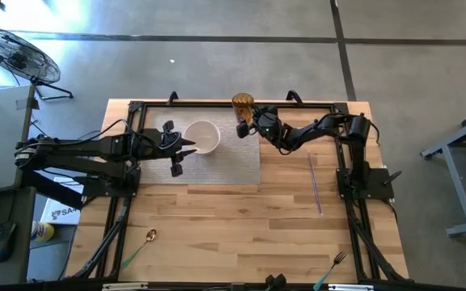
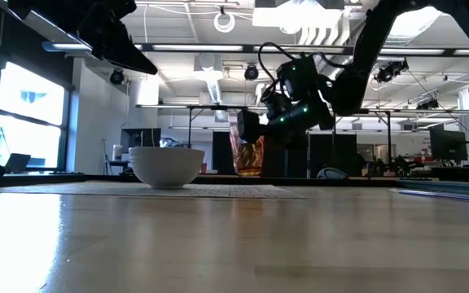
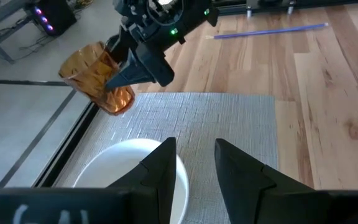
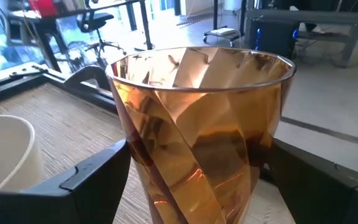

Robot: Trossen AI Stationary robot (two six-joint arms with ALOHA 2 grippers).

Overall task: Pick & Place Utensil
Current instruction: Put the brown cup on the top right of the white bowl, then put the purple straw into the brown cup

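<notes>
Nearest the right wrist camera, an amber faceted cup [image 4: 201,134] is clamped between the two fingers of the right gripper [image 1: 247,121] and held clear of the woven placemat [image 1: 233,158], at its far edge. A tip or a slip is judged the main risk: the cup appears tilted in the left wrist view, and a loosened grip would drop it onto the mat or off the table's back edge.

One wooden table [image 1: 241,226] is counted, one placemat, one white bowl [image 1: 203,136], one cup. The left gripper [image 1: 186,147] hangs just beside the bowl, fingers parted and empty; a sideways move could knock it.

Three utensils lie untouched, well apart from both pincers: one purple straw [image 1: 315,184], one gold spoon [image 1: 146,239], one fork [image 1: 333,267].
</notes>
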